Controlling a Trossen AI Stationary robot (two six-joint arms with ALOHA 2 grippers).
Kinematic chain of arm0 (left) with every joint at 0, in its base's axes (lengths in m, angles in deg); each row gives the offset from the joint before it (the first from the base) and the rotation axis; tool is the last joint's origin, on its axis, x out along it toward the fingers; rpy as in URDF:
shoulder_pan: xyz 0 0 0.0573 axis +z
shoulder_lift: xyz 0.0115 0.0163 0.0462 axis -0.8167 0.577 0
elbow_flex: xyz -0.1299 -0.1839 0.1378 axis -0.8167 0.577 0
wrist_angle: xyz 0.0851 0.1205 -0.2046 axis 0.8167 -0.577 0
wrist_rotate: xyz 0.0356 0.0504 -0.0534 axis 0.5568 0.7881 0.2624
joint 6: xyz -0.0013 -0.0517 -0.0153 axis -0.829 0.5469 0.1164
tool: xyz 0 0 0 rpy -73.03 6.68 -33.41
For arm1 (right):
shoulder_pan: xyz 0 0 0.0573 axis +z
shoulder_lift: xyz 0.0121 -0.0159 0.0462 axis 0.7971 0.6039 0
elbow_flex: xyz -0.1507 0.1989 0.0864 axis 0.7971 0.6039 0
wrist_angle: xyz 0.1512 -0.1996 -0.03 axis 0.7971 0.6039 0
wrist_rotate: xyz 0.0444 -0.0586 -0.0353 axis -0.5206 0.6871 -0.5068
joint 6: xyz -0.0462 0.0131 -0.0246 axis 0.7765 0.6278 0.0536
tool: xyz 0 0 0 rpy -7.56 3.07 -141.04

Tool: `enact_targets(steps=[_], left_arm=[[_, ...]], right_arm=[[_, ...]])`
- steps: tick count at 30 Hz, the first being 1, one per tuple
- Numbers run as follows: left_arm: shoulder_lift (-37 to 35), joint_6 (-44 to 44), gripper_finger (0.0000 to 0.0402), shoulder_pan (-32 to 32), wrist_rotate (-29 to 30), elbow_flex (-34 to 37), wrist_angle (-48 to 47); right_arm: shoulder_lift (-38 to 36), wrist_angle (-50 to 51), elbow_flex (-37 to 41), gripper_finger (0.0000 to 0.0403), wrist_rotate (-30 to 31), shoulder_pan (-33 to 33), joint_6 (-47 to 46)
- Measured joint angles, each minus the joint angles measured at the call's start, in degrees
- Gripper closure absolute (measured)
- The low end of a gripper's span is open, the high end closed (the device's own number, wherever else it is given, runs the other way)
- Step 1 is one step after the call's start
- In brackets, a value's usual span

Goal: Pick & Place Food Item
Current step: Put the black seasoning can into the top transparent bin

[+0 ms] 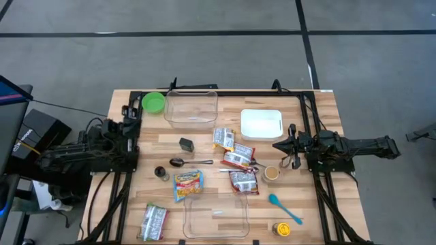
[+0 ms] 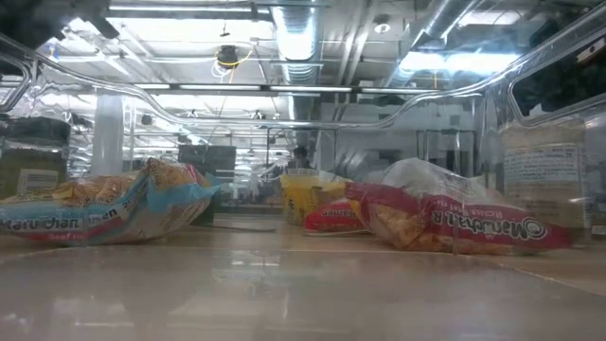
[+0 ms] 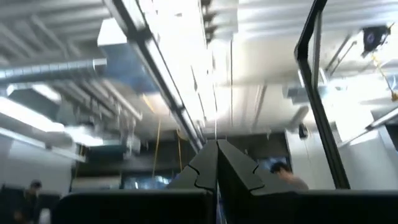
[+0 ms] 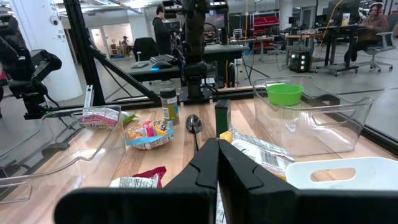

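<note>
The left gripper point(image 1: 133, 133) moves at the surface's left edge with jaws pressed together and holding nothing; its wrist camera points up at the ceiling. Just inside that edge sits a green bowl point(image 1: 153, 103) at the far corner, with a clear bin point(image 1: 191, 107) beside it. Down the middle lie a dark block point(image 1: 186, 144), a spoon point(image 1: 184, 162), a small dark jar point(image 1: 161, 173) and a yellow noodle packet point(image 1: 188, 185). A second clear bin point(image 1: 216, 216) stands at the near edge, with another packet point(image 1: 154, 222) beside it at the near left corner. Right of centre lie two red-and-white packets point(image 1: 237, 160) and a yellow-and-white one, touching or overlapping, with a white tray point(image 1: 261, 124) beyond them. A cup point(image 1: 272, 173), a teal spoon point(image 1: 284, 208) and a yellow lid point(image 1: 282, 229) follow.

The right gripper point(image 1: 281, 145) hangs just beside the tray's near right corner, jaws closed and empty.

Nothing is grasped yet, so the task looks to be at its start (which item is meant, I cannot tell). The cluster lies near the right gripper; the next move likely calls for the left gripper to reach in toward the dark block
</note>
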Motion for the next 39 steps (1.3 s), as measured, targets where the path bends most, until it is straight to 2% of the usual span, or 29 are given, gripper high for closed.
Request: enact_targets(steps=[11,23,26,32,39], left_arm=[[2.1,-0.4,0.0402,0.0,0.0,0.0,2.5],[20.1,3.8,0.0402,-0.9,0.0,0.0,-5.7],[24.8,5.1,0.0402,-0.9,-0.2,-1.7,-10.9],[32.1,5.2,0.0402,-0.9,-0.1,-9.9,-29.1],[35.7,5.1,0.0402,-0.9,0.0,-16.8,-41.1]], right_arm=[[0.0,0.0,0.0,0.0403,0.0,0.0,0.0],[0.0,0.0,0.0,0.0403,0.0,0.0,0.0],[0.0,0.0,0.0,0.0403,0.0,0.0,0.0],[0.0,0.0,0.0,0.0403,0.0,0.0,0.0],[0.0,0.0,0.0,0.0403,0.0,0.0,0.0]])
